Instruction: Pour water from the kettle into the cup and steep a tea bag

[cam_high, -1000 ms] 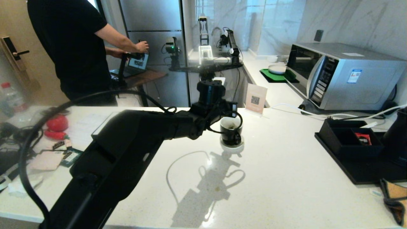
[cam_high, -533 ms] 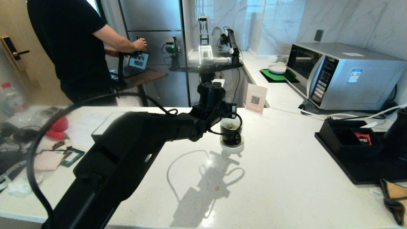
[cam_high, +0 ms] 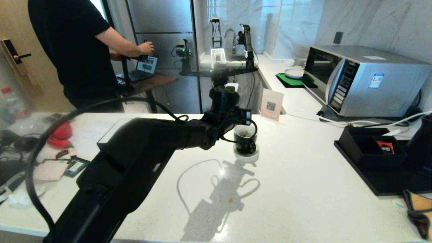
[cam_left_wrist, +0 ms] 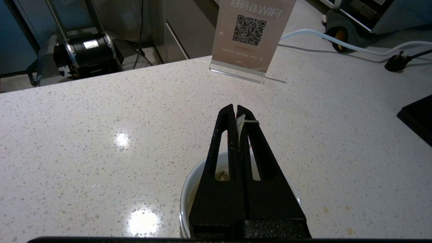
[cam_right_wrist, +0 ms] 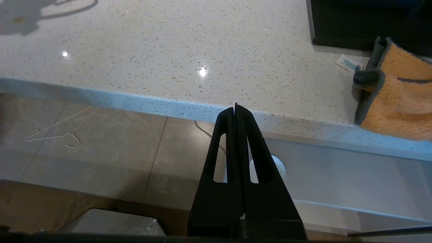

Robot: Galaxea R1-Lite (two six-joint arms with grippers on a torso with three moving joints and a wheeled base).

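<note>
Cup (cam_high: 245,138): glossy black, white inside, stands upright on a small white saucer (cam_high: 246,156) near the middle of the white speckled counter (cam_high: 287,189), toward its far edge. Something brownish lies inside the cup (cam_left_wrist: 216,172); whether there is liquid around it cannot be told.

Left gripper (cam_left_wrist: 236,113): directly above the cup mouth, fingers pressed together, pinching a small white tag with a thread (cam_left_wrist: 243,120) at the tips. In the head view the left arm reaches across the counter from the near left, and its wrist (cam_high: 224,101) sits just above and behind the cup.

Kettle (cam_high: 422,141): only a dark rounded part shows at the far right edge of the head view, on a black tray (cam_high: 381,180), well apart from the cup. A black open box (cam_high: 369,146) holding a red packet (cam_high: 385,146) stands on the same tray, just beside the kettle.

Right gripper (cam_right_wrist: 236,109): fingers closed on nothing, parked off the near edge of the counter, over the floor. An orange cloth (cam_right_wrist: 395,98) lies at the near right corner of the counter.

Beyond the cup: a QR-code sign (cam_high: 271,104) stands at the far edge; a microwave (cam_high: 364,79) is at the back right. A person in black (cam_high: 74,50) stands behind the counter at the left.
</note>
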